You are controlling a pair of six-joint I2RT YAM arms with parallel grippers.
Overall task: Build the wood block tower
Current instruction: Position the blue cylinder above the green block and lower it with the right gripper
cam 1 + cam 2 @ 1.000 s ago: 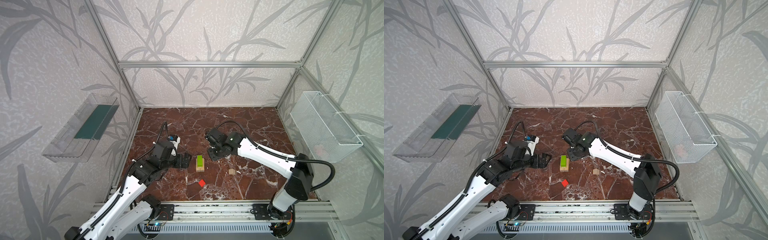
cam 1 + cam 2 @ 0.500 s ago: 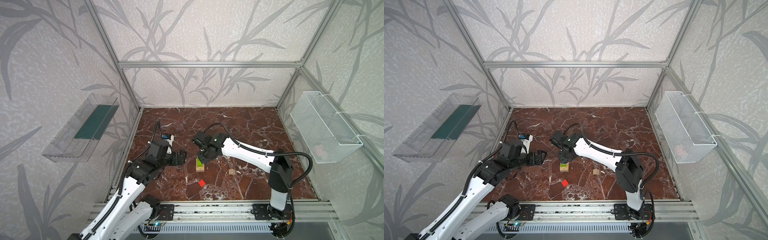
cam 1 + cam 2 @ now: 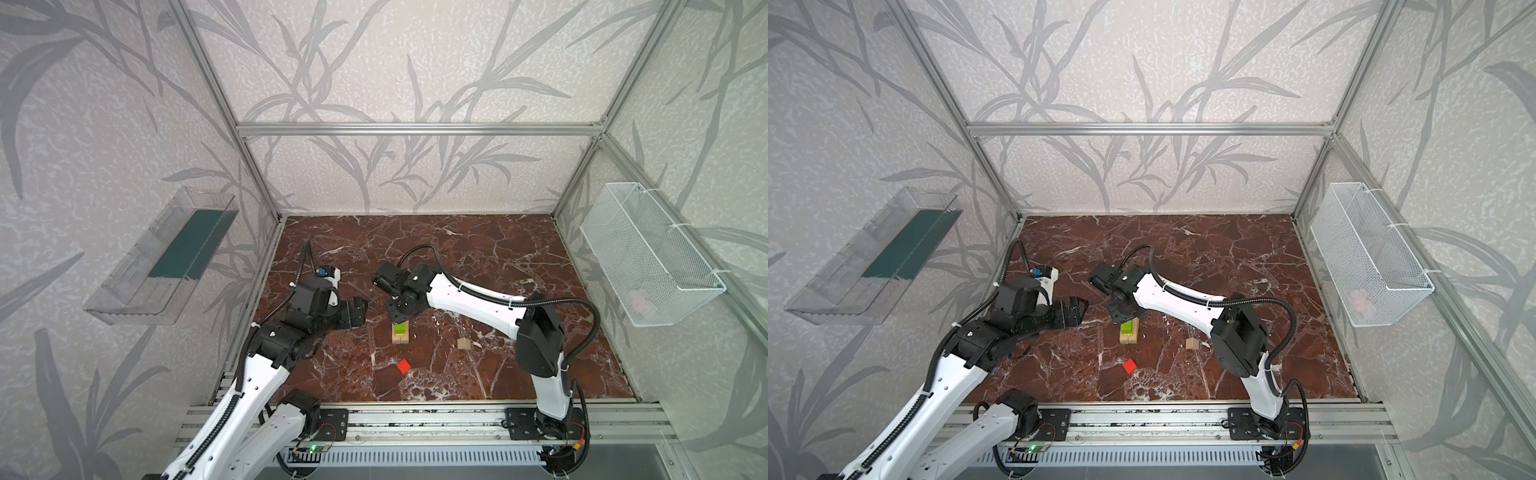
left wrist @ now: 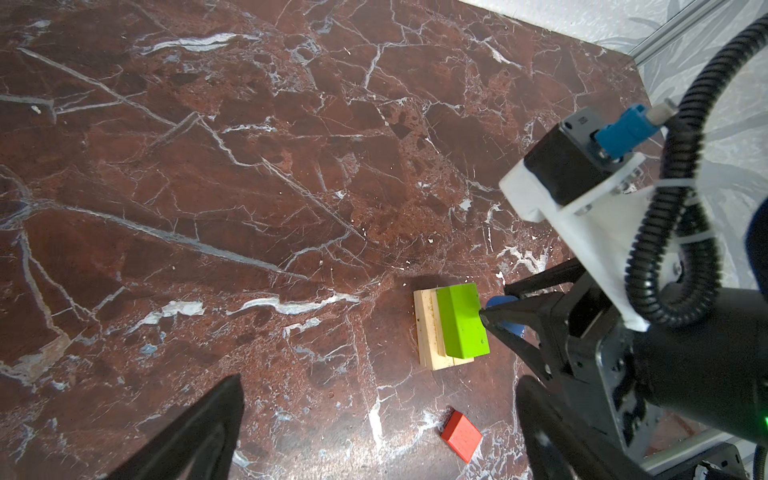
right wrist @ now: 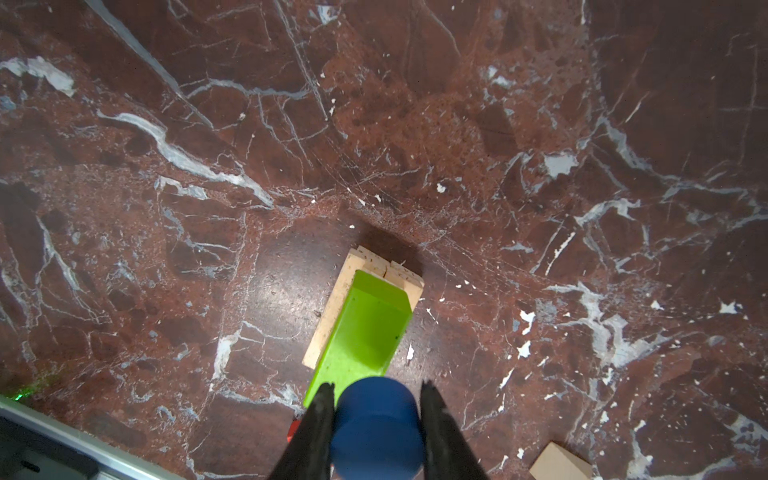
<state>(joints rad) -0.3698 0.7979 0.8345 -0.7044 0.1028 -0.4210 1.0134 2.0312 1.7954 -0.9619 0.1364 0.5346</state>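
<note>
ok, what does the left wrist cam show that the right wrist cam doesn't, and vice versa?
Left wrist only: the left gripper, open and empty; the red cube whole (right wrist catches at most a red sliver); the right gripper seen from outside.
Right wrist only: the pale pointed piece, lying apart from the stack.
Both: the green oblong on top of the pale planks, and the blue piece clamped in the right gripper at the green oblong's end.

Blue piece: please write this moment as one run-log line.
right gripper: shut on blue piece | position: at end of green oblong | left gripper: open, empty | loose: red cube, pointed piece
</note>
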